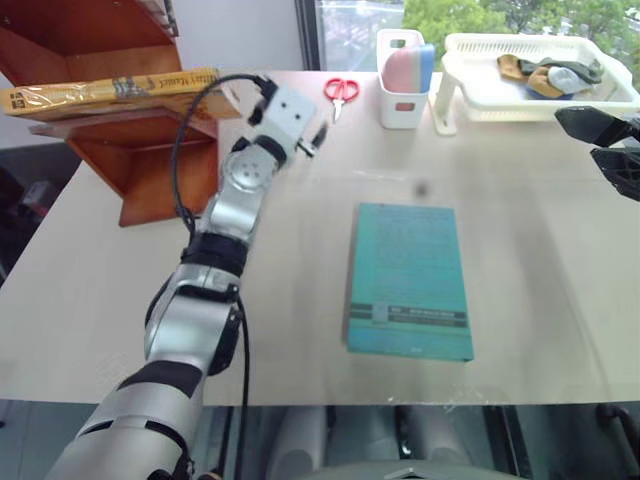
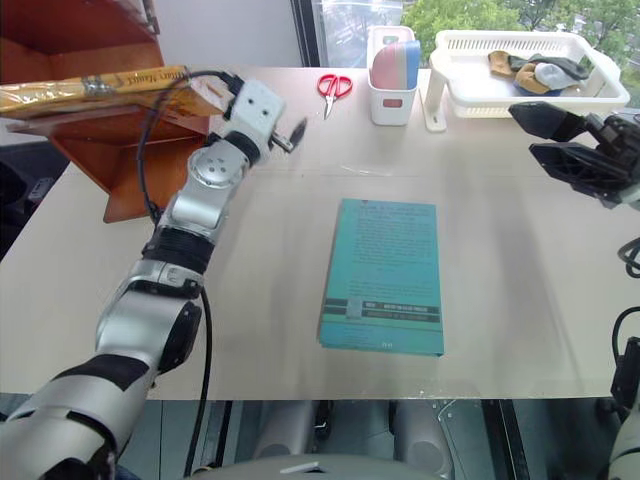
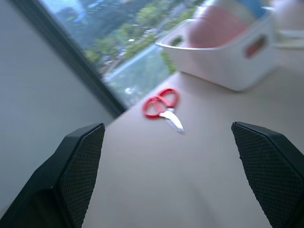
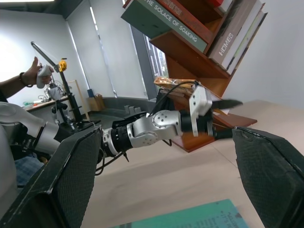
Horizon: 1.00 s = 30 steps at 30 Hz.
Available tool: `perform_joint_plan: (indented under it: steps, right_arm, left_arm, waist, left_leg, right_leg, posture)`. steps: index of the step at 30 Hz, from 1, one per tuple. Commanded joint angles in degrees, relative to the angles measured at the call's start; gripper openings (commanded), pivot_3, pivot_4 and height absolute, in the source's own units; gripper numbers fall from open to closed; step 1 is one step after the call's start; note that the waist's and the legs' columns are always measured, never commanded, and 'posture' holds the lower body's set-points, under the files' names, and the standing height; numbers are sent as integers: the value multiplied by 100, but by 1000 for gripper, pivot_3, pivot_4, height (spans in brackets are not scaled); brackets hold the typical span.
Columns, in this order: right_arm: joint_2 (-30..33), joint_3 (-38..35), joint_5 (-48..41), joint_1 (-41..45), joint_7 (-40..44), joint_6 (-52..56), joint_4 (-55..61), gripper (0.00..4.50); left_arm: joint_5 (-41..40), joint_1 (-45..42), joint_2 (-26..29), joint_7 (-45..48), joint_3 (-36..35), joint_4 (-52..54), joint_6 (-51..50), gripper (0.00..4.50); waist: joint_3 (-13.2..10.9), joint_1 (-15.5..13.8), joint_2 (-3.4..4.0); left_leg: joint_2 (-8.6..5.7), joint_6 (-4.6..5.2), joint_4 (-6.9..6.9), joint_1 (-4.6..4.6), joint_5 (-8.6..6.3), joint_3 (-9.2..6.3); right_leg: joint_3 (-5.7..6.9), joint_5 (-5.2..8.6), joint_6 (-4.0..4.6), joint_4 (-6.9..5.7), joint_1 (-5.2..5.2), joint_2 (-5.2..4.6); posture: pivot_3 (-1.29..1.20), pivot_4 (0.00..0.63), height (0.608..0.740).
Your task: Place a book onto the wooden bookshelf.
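The book [image 1: 105,90] lies flat on the wooden bookshelf [image 1: 150,150]; my left tool [image 3: 175,175] is spread and empty – my right tool [image 4: 166,185] too, above the tabletop [image 1: 520,300].

Beige table [image 1: 520,330] with pale top, set against a window [image 1: 350,30]; green trees [image 1: 480,15] outside. White wall [image 1: 235,35] left of the window. Right wrist view: roller blinds [image 4: 107,52] over tall windows, daylight, dark windowsill.
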<state>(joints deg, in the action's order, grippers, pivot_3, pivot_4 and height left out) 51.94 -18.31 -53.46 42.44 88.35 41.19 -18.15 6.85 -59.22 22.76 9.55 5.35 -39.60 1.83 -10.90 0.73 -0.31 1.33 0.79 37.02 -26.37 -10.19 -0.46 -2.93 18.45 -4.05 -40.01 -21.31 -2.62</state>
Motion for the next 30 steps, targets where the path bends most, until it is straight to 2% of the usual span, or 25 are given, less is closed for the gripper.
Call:
perform_joint_plan:
  steps: [1, 4, 9, 16, 21, 23, 28, 30]
  right_arm:
    - [53, -123, -19, 37, 276, -53, 74, 4500]
    - [34, -77, 41, 83, 307, -89, -2, 4500]
    - [19, -15, 136, 172, 360, -139, -131, 4500]
    - [87, -16, 141, -138, 413, -87, -213, 4500]
    - [172, 223, 360, -1417, 415, -427, 183, 4500]
    - [156, 412, 947, -2072, 346, -991, 186, 4500]
    - [-17, 565, 2190, -3023, -253, -2615, -254, 4500]
    - [-124, 536, 2419, -3218, -401, -3026, -396, 4500]
  left_arm:
    - [102, 57, 2, -738, -363, 146, 68, 4478]
    - [96, 322, 7, -994, -533, 375, -153, 4478]
    - [65, 577, 26, -908, -550, 715, -329, 4478]
    - [-55, 1025, 9, -206, -427, 1529, -733, 4478]
    - [-416, 2134, 201, 874, -354, 2792, -1597, 4478]
    - [-796, 2997, 315, 1301, -475, 3651, -2073, 4478]
    - [-1681, 4869, 495, 1889, -1007, 5351, -2833, 4478]
    - [-1867, 5392, 556, 1988, -1165, 5751, -2940, 4478]
  waist:
    - [0, -3, 0]
    - [0, 18, 1]
    - [0, 48, 1]
    - [1, -14, 0]
    - [4, -39, -1]
    - [5, -23, 1]
    - [7, 28, 2]
    - [7, 22, 3]
  left_leg:
    - [-1, 0, 0, -2, 0, -1]
    - [-2, -1, 0, -2, 1, -1]
    - [1, -3, -2, -2, 2, 3]
    - [-2, -11, -1, -5, 7, 4]
    - [-3, -16, -2, -6, 9, 4]
    - [-3, -17, -3, -7, 10, 1]
    - [6, -7, 1, -2, 4, -7]
    - [7, -1, -12, 49, 0, -3]
  right_leg:
    - [1, 0, 0, 1, -1, -1]
    - [2, 0, 0, 0, -1, -3]
    - [-3, 0, 0, -11, -12, 0]
    - [-2, 0, 0, -7, -11, -2]
    - [22, 0, 1, 11, 7, -4]
    - [17, 1, 1, 9, 3, -4]
    - [4, 1, 1, -3, -1, -3]
    - [3, 1, 1, 2, 41, -4]
  posture:
    - [0, 150, 740]
    - [0, 150, 740]
    - [0, 150, 740]
    - [0, 150, 740]
    - [0, 150, 740]
    - [0, 150, 740]
    - [0, 150, 740]
    - [0, 150, 740]
